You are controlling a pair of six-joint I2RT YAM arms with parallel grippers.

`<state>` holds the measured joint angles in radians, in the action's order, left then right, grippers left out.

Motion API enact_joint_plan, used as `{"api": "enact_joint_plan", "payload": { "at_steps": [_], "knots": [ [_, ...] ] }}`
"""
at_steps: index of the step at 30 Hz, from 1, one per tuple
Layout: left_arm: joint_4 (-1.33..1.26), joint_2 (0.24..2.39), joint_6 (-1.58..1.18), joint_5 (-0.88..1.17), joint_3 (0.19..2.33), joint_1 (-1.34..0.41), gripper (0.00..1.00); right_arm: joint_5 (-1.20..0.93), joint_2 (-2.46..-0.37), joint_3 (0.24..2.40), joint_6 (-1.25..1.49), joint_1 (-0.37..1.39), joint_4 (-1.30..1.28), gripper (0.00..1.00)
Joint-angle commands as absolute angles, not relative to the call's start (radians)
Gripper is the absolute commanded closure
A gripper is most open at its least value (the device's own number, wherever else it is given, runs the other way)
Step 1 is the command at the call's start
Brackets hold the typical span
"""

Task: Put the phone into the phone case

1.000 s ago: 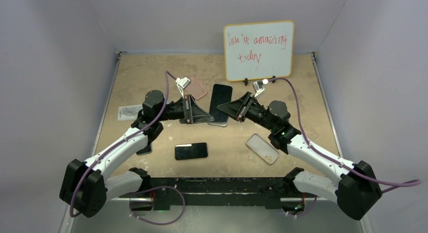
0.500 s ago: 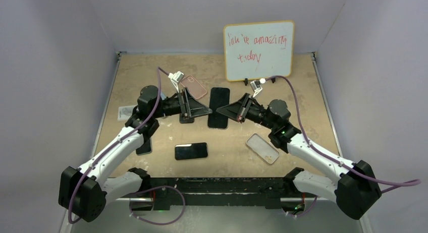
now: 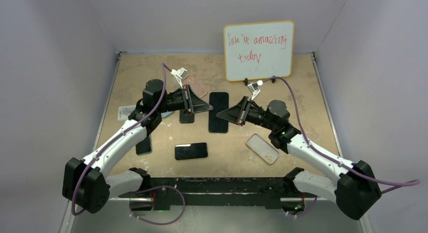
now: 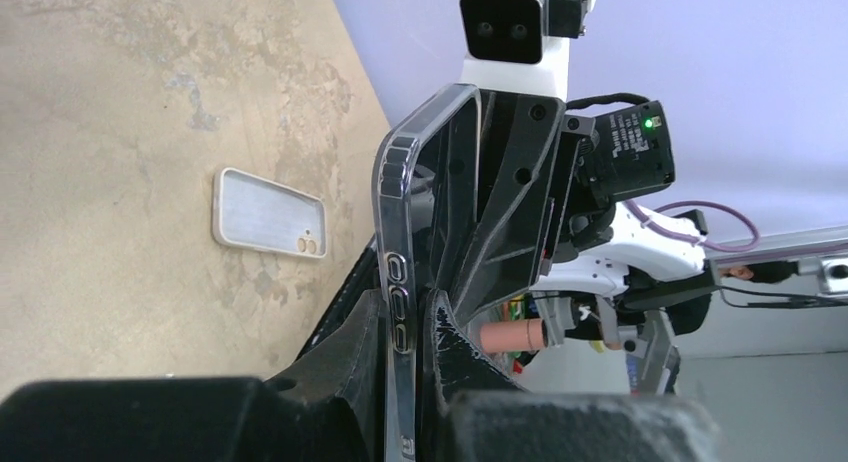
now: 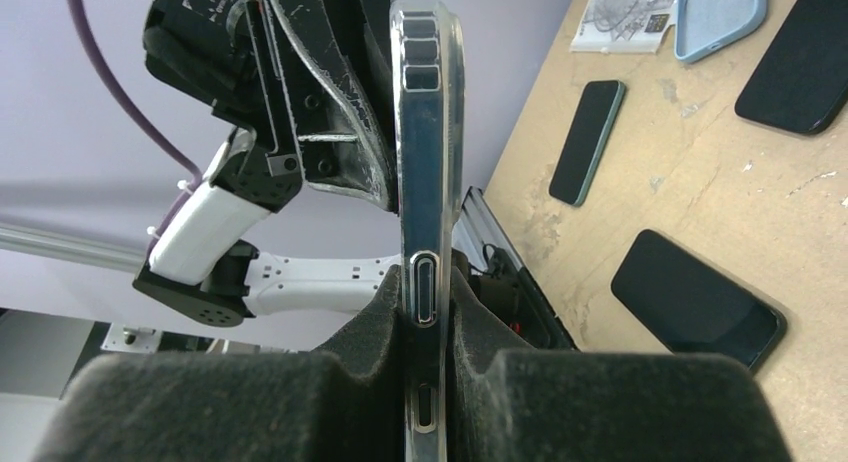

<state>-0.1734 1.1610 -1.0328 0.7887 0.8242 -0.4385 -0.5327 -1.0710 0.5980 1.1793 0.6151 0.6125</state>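
Nearer than both sets of fingers, toward the arm bases, a black rectangular glass-faced phone (image 3: 191, 151) lies flat on the tan bench (image 3: 303, 92). A pale translucent rounded case (image 3: 262, 148) lies on the near side of the right fingers, and a dark narrow phone (image 3: 144, 144) lies under the left arm. Between the two sets of fingers is the clear plastic phone case (image 3: 218, 112), which shows black from above; whether a phone sits fully inside it cannot be told. The left gripper (image 3: 208, 108) is clenched on one long edge, its foam fingers (image 4: 355, 352) pressed against either face. The right gripper (image 3: 220, 113) grasps the opposite edge, its fingers (image 5: 372, 332) squeezing beside the side buttons. Just beyond the left fingers rests a pink rounded case (image 3: 195, 85). Farther off, past the right fingers, stands a white board with red writing (image 3: 259, 50).
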Motion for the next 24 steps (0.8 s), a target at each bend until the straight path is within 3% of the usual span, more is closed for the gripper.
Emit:
{"api": "enact_joint_plan", "payload": {
  "at_steps": [1, 5, 12, 24],
  "knots": [
    [-0.022, 1.151, -0.842, 0.707, 0.935, -0.436, 0.87, -0.525, -1.051, 0.616, 1.141, 0.621, 0.540, 1.00],
    [0.235, 1.141, -0.650, 0.592, 1.020, -0.435, 0.53, -0.483, -1.069, 0.637, 1.100, 0.616, 0.448, 1.00],
    [0.446, 1.109, -0.427, 0.457, 1.039, -0.436, 0.19, -0.325, -1.128, 0.717, 0.902, 0.584, 0.179, 1.00],
    [0.448, 1.060, -0.234, 0.402, 0.882, -0.436, 0.12, -0.265, -1.334, 0.863, 0.625, 0.296, -0.129, 1.00]
  ]
}}
